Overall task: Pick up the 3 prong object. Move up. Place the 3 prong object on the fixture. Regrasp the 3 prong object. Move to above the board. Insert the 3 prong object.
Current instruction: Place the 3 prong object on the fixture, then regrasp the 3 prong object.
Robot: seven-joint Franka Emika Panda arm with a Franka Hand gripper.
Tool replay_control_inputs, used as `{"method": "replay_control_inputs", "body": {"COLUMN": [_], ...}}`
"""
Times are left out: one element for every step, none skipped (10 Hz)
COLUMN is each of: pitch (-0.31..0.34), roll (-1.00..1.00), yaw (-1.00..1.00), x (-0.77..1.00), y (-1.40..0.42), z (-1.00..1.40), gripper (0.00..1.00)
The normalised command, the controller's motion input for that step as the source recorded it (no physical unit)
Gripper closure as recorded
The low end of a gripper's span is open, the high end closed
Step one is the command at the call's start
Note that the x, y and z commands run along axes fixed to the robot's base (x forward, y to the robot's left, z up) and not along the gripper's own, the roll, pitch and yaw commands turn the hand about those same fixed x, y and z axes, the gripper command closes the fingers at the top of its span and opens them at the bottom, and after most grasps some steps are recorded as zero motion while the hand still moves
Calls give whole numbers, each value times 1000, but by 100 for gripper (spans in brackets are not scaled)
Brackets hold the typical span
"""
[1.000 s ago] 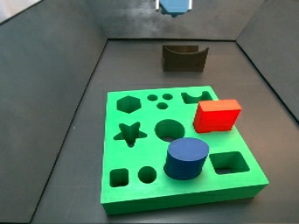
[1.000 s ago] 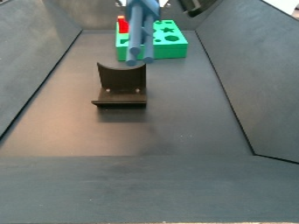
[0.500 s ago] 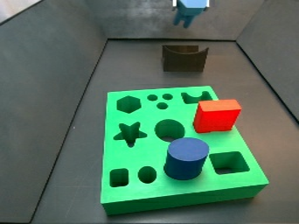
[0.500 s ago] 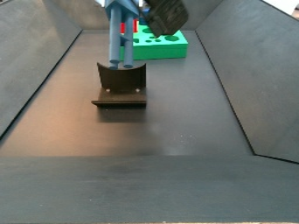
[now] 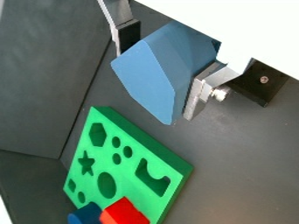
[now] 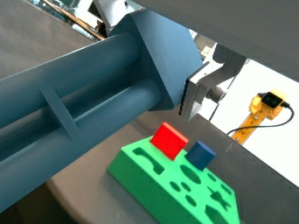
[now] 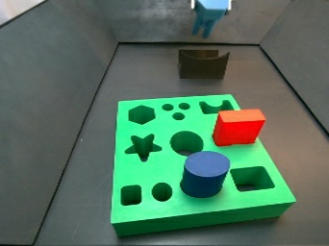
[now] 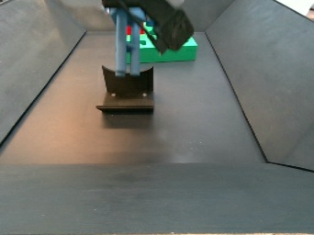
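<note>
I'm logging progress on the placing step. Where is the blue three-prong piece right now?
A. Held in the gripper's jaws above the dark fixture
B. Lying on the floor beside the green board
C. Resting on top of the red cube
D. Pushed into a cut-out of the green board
A: in a side view the three-prong piece hangs at a slant from the gripper, its lower end just above the fixture, away from the green board.

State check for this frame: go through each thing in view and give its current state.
gripper: shut on the 3 prong object, above the fixture.
3 prong object: held at a slant, lower end just over the fixture.
fixture: notch not yet filled.
board: flat on floor.
red cube: on board.
blue cylinder: upright on board.
</note>
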Motion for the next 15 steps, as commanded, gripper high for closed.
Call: {"method": "replay_control_inputs", "body": {"pitch": [-11,-3,0,17,28,41,51,44,35,36,36,36,36,0,24], "roll": [-10,2,6,0,-2,-7,-7,13,20,19,19,19,19,0,-10], "yaw": [-41,-39,-38,-40,-40,-45,-55,-61,-61,-60,-60,-60,-60,0,7], "x": [86,93,101,115,116,106,90,70,66,62,62,62,62,0,0], "y": [15,12,15,18,16,14,16,39,64,64,63,63,63,0,0], "z": [-1000,-1000,-1000,-1000,-849,-667,-436,-286,-256,-254,-254,-254,-254,0,1000], "gripper": [100,100,100,100,100,100,100,100,100,100,100,100,100,0,0]}}
